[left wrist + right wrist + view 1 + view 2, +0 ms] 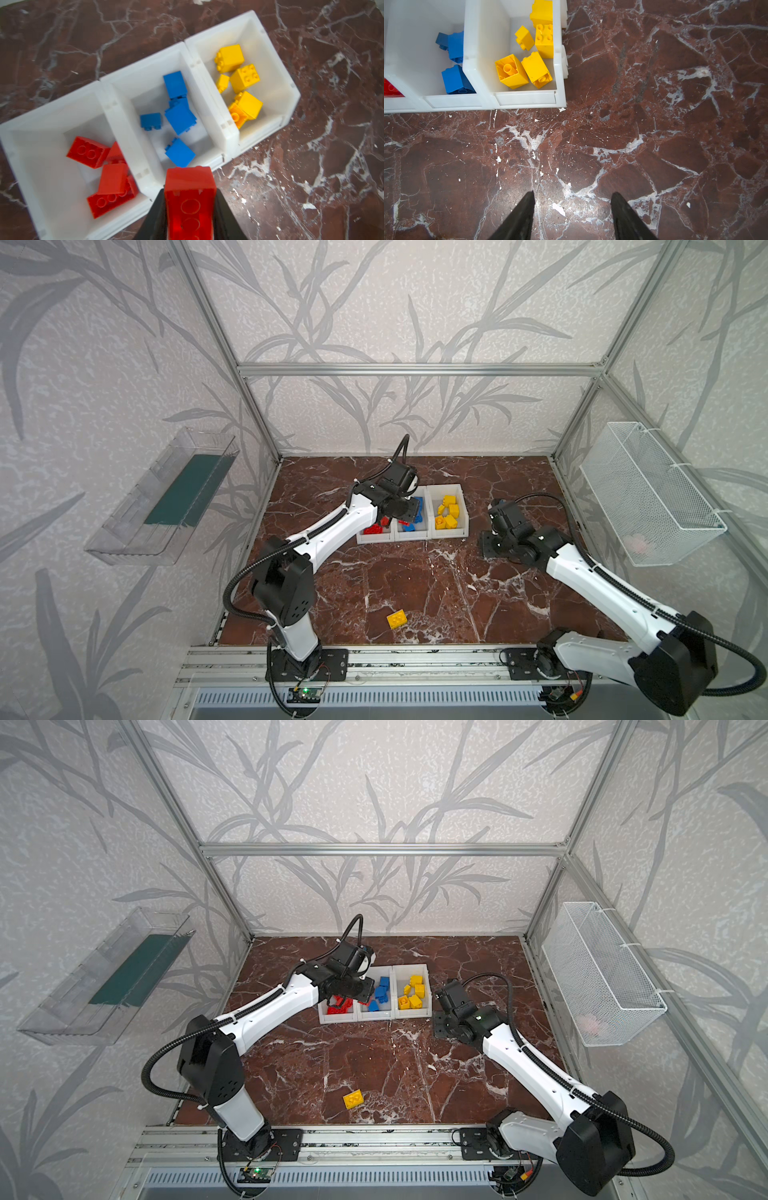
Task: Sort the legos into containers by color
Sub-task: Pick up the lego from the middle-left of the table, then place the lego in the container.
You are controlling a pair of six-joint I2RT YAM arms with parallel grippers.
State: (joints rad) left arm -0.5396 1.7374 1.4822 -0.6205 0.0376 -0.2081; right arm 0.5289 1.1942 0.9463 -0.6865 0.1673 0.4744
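So the left gripper (189, 194) is clamped on a red brick (190, 180) (hollow underside toward the wrist camera), hanging above the near edge roughly where the red bin (41, 143) and blue bin (124, 93) meet. The yellow bin (272, 62) is next in the row. Meanwhile the right gripper (572, 196) has its fingers spread with nothing between them, over bare marble table (675, 124) beside the yellow bin. One loose yellow brick (397, 619) lies near the table's front, well apart from all three bins.

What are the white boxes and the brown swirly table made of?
The three white bins look like moulded plastic, slightly translucent with a soft sheen. The reddish-brown tabletop with white veins looks like polished marble, though it could be a printed sheet.
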